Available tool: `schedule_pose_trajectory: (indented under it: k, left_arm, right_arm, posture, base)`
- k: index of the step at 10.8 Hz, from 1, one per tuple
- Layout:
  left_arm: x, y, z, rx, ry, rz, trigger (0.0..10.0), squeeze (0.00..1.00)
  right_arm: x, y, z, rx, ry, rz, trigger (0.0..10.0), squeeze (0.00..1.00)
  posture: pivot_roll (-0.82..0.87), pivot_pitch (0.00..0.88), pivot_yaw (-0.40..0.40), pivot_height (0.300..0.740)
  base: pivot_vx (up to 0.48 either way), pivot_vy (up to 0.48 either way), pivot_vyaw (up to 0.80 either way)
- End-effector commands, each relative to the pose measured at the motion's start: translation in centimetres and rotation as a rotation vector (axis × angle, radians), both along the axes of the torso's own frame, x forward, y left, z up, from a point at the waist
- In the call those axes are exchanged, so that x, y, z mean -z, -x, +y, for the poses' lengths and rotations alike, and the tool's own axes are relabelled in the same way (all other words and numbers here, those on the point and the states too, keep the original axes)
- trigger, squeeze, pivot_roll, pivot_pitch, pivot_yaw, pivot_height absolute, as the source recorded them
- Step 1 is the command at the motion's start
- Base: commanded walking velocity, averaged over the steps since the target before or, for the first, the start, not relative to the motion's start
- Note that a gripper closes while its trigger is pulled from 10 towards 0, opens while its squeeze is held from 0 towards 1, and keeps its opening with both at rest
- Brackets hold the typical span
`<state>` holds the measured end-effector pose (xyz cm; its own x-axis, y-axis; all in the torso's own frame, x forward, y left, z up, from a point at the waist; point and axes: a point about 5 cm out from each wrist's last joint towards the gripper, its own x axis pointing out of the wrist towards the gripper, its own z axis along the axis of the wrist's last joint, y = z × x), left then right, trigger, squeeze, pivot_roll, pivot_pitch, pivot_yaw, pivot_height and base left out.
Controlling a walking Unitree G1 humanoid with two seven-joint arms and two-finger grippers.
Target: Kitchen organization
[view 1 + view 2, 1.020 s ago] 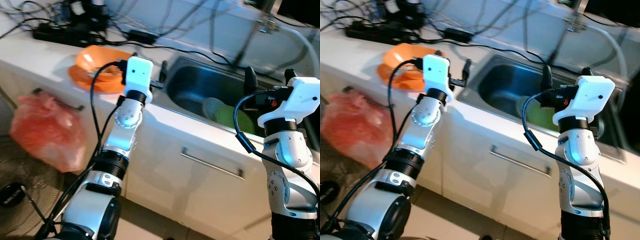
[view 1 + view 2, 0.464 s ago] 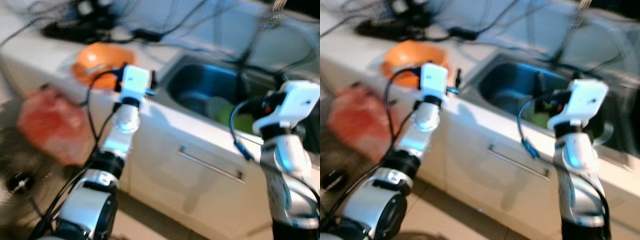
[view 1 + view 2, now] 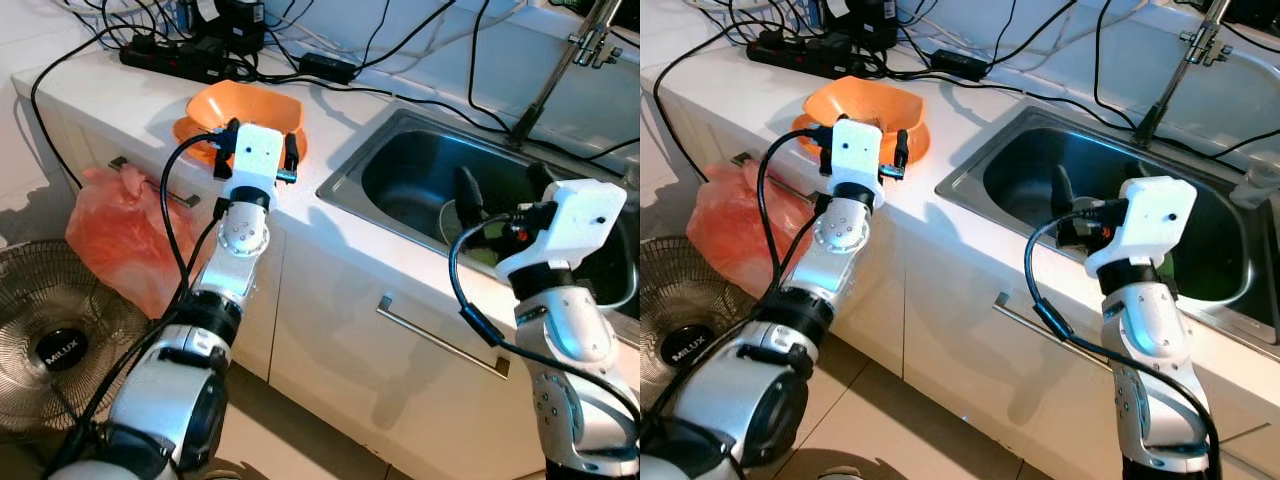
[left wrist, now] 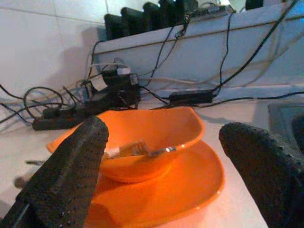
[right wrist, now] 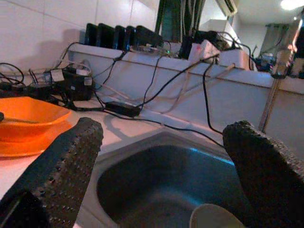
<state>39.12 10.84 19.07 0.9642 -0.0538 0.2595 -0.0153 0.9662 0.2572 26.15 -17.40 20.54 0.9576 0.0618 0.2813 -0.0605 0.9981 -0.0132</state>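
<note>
Counter (image 3: 330, 215), orange bowl (image 4: 147, 140) beyond spread jaws

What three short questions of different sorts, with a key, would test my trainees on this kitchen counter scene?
1. True or false: the orange bowl stands inside the sink.
2. Multiple choice: the left gripper is (A) shut on the bowl, (B) open and facing the bowl, (C) inside the sink.
3. Short answer: what hangs from the cabinet handle next to the fan?

Key:
1. False; it sits on an orange plate on the counter, beside the sink.
2. B; its fingers are spread apart, with the bowl between them in the left wrist view.
3. A red plastic bag.
</note>
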Motion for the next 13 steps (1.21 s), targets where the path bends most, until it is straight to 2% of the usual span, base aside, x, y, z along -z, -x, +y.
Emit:
schedule_pose_trajectory:
  k: [1,4,8,10,11,12,13]
  left_arm:
    - [-0.4,-0.2,-0.6,0.008,0.001,-0.012,10.0,0.0]
    - [-0.4,-0.6,-0.9,0.008,-0.001,0.006,10.0,0.0]
    - [-0.3,-1.0,-0.1,-0.052,-0.017,0.029,10.0,0.0]
    - [-1.6,-1.0,-1.5,0.023,0.005,-0.03,10.0,0.0]
    - [-2.3,-0.7,-2.3,0.073,0.03,-0.075,10.0,0.0]
    - [-2.5,-0.5,-2.7,0.097,0.04,-0.096,10.0,0.0]
    - [-3.0,0.1,-3.0,0.145,0.052,-0.156,10.0,0.0]
  right_arm:
    - [-0.4,0.2,0.0,0.004,-0.001,-0.007,10.0,0.0]
    - [-0.6,0.8,0.3,-0.001,-0.012,-0.007,10.0,0.0]
    - [-0.5,1.8,-0.1,0.021,-0.014,0.008,10.0,0.0]
    - [-1.0,1.9,-0.1,0.034,-0.026,-0.018,10.0,0.0]
    - [-1.3,1.9,-0.3,0.059,-0.035,-0.042,10.0,0.0]
    - [-1.3,1.8,-0.4,0.065,-0.038,-0.044,10.0,0.0]
    - [-1.4,1.8,-0.9,0.089,-0.039,-0.049,10.0,0.0]
  posture:
    - [0.16,0.0,-0.123,0.74]
    - [0.14,0.006,-0.127,0.74]
    - [0.11,0.011,-0.125,0.74]
    - [0.12,0.005,-0.125,0.74]
    - [0.13,0.0,-0.126,0.74]
    - [0.14,0.0,-0.125,0.74]
    - [0.15,0.0,-0.127,0.74]
  base:
    - [0.0,0.0,0.0]
    - [0.0,0.0,0.0]
    - [0.0,0.0,0.0]
    - [0.0,0.0,0.0]
    - [0.0,0.0,0.0]
    - [0.0,0.0,0.0]
    - [0.0,0.0,0.0]
